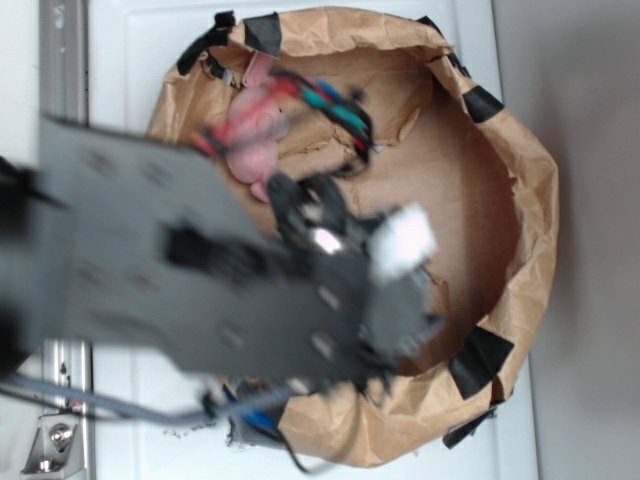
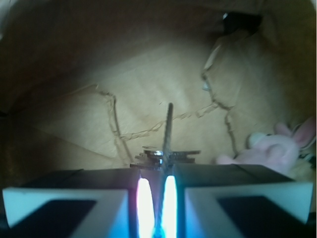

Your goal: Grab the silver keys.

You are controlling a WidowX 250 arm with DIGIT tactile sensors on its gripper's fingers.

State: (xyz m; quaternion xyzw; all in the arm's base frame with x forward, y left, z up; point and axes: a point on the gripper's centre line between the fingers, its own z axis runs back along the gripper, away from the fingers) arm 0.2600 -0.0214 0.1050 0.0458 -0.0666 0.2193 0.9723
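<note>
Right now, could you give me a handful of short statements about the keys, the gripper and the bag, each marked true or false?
1. The gripper is shut on the silver keys. True.
2. A pink plush bunny lies inside the brown paper bag. True.
3. The bunny is clamped between the fingers. False: it lies apart, off to the side of the keys in the wrist view.
4. The bag's rim carries black tape. True.
5. The bag's floor is smooth and whole. False: it shows cracks and tears.
</note>
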